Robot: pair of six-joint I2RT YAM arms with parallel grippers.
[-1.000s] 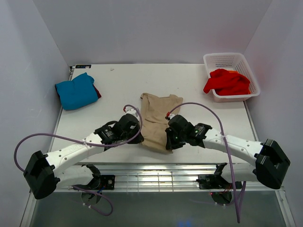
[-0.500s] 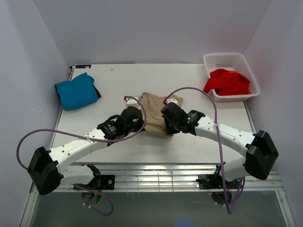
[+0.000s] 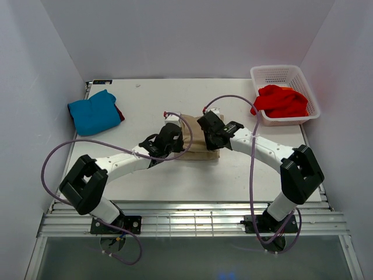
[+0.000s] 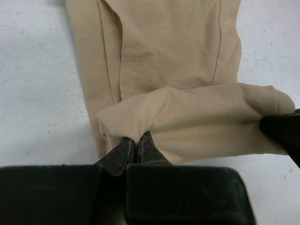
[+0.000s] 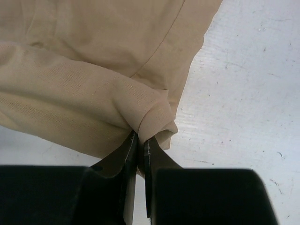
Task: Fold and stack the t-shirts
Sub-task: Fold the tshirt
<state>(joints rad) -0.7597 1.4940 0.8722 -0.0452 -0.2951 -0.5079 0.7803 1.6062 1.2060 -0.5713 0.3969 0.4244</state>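
Basket: white lattice basket [image 3: 278, 74] at the far right corner of the worktop [image 3: 245, 175], with the bright red t-shirt [image 3: 280, 100] heaped inside and spilling over its near-left rim.
Far left: teal-blue t-shirt [image 3: 93, 112] lies folded, and a sliver of dark red t-shirt [image 3: 120, 113] peeks out from under its right side.
Centre: tan-beige t-shirt [image 3: 197, 149] lies mid-worktop, one edge doubled back over the rest.
Top view: both arms reach forward and angle inward, meeting over that shirt, but their black bodies hide the fingertips.
Left wrist view: left tool [image 4: 136, 140] is pinched tight on the left corner of the rolled-over cloth.
Right wrist view: right tool [image 5: 140, 140] is clamped on the right corner, where the fabric bunches at the tips.
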